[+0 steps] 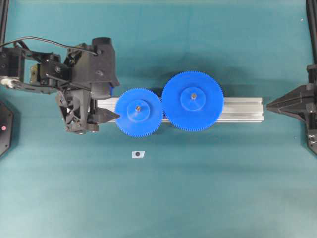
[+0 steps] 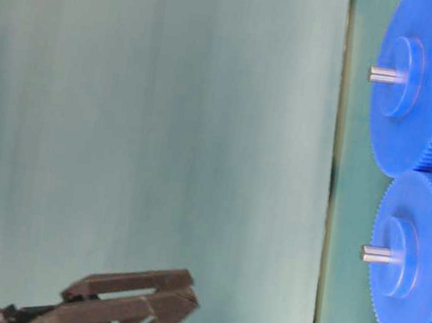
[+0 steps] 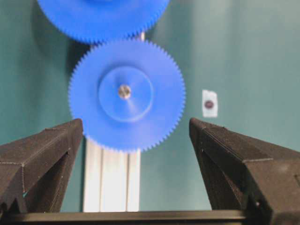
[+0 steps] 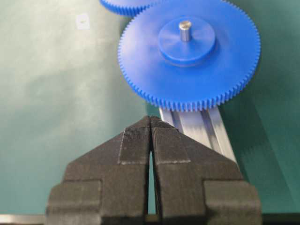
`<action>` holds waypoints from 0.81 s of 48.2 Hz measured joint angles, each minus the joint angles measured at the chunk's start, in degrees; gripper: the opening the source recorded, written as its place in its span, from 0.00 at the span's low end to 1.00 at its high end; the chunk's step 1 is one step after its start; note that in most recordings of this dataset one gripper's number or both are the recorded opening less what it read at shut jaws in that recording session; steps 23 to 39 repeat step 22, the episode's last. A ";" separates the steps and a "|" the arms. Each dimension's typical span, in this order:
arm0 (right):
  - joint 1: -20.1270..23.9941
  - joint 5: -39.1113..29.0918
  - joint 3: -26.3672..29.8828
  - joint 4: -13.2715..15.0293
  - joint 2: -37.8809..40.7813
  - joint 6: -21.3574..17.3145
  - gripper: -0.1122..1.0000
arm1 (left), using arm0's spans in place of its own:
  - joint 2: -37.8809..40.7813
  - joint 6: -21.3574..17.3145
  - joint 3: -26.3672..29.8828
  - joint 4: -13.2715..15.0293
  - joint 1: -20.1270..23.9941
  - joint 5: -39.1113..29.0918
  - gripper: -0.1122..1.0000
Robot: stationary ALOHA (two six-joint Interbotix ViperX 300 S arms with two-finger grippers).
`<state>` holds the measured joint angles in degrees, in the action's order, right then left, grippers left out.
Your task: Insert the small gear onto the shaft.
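Two grippers are in view, one on each arm. The left gripper [image 1: 115,106] has its black fingers [image 3: 47,159] spread wide and holds nothing; in its wrist view they stand on either side of the small gear [image 3: 126,94] without touching it, the tips just short of the gear's rim. The right gripper [image 4: 150,123] has its two fingers pressed together tip to tip, empty, well back at the right edge of the table in the overhead view and pointing at the end of the rail.

Two blue gears sit on that silvery aluminium rail [image 1: 240,109], side by side with their toothed rims meeting. The small gear lies flat at the left end, nearest the left gripper, already seated on the shaft [image 1: 137,107], whose grey tip pokes up through the raised hub. The larger gear [image 1: 192,101] sits to its right on a pin of its own [image 4: 185,29]. So two pins, two gears, one rail.

One small white tag with a dark dot [image 1: 137,154] lies alone on the green table cover [image 1: 223,188], near the small gear but clear of the rail.
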<state>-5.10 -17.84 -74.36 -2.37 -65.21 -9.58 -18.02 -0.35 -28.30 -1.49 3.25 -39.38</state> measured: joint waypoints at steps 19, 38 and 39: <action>0.00 0.00 0.00 0.09 0.00 0.00 0.11 | 0.00 0.26 0.00 0.00 0.00 -0.18 0.90; 0.00 0.00 0.00 0.09 0.00 0.00 0.11 | 0.00 0.26 0.09 0.00 0.00 -0.18 0.90; 0.00 0.00 0.00 0.09 0.00 0.00 0.11 | 0.00 0.26 0.09 0.00 0.00 -0.18 0.90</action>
